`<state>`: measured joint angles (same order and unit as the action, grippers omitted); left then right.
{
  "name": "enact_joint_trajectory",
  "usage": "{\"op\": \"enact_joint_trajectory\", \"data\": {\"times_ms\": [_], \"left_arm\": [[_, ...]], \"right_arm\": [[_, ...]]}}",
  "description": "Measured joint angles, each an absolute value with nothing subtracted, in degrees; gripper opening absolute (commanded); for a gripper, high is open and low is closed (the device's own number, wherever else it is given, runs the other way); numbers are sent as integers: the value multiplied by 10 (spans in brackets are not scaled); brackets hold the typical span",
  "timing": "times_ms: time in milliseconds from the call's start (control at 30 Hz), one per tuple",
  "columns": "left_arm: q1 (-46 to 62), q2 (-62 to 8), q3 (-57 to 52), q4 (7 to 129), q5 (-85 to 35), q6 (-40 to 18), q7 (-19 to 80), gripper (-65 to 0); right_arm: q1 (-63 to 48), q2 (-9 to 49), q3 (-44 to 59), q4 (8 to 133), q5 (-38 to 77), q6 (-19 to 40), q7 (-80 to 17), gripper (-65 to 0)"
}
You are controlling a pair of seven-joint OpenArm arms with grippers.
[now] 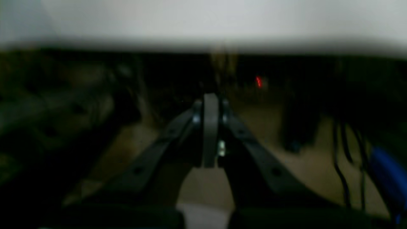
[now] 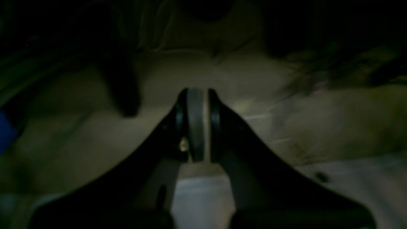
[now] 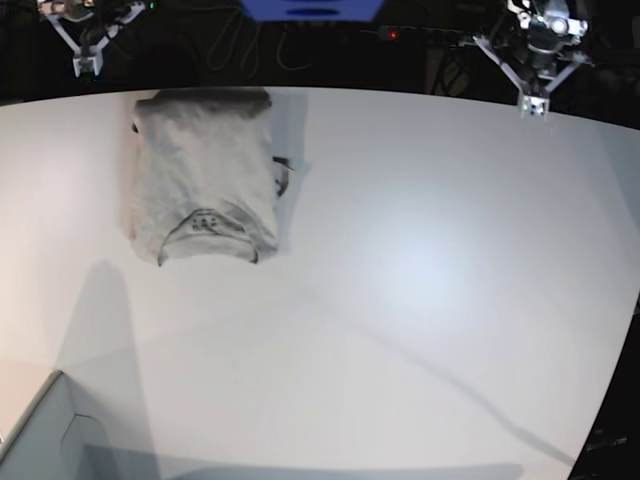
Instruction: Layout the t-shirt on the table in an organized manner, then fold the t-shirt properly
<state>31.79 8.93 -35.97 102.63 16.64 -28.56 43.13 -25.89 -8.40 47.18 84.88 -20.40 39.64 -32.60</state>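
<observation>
The t-shirt lies folded into a compact grey rectangle at the far left of the table, with its dark-edged neckline facing the near side. Both grippers are off the cloth, raised beyond the table's far edge. My left gripper hangs at the far right of the base view; its wrist view shows the left gripper shut on nothing. My right gripper hangs at the far left, just behind the t-shirt, and the right gripper is likewise shut and empty in its dim wrist view.
A pale box corner juts in at the near left. Behind the far edge sit a blue object, cables and a small red light. Shadows cross the tabletop.
</observation>
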Motion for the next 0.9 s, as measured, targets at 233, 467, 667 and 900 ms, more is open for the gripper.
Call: {"op": "enact_joint_trajectory", "data": {"times_ms": [233, 467, 667, 900], "left_arm": [[332, 86, -380, 743, 172, -282, 283, -650], [211, 9, -456, 341, 169, -274, 74, -650], [84, -97, -456, 24, 168, -268, -51, -650], [44, -77, -416, 24, 195, -229, -17, -650]], "right_arm": [[-244, -5, 414, 588, -185, 396, -269, -632], [-234, -4, 389, 435, -186, 394, -68, -632], [-202, -6, 311, 312, -185, 347, 93, -632], [-123, 58, 236, 119, -186, 45, 201, -633]]}}
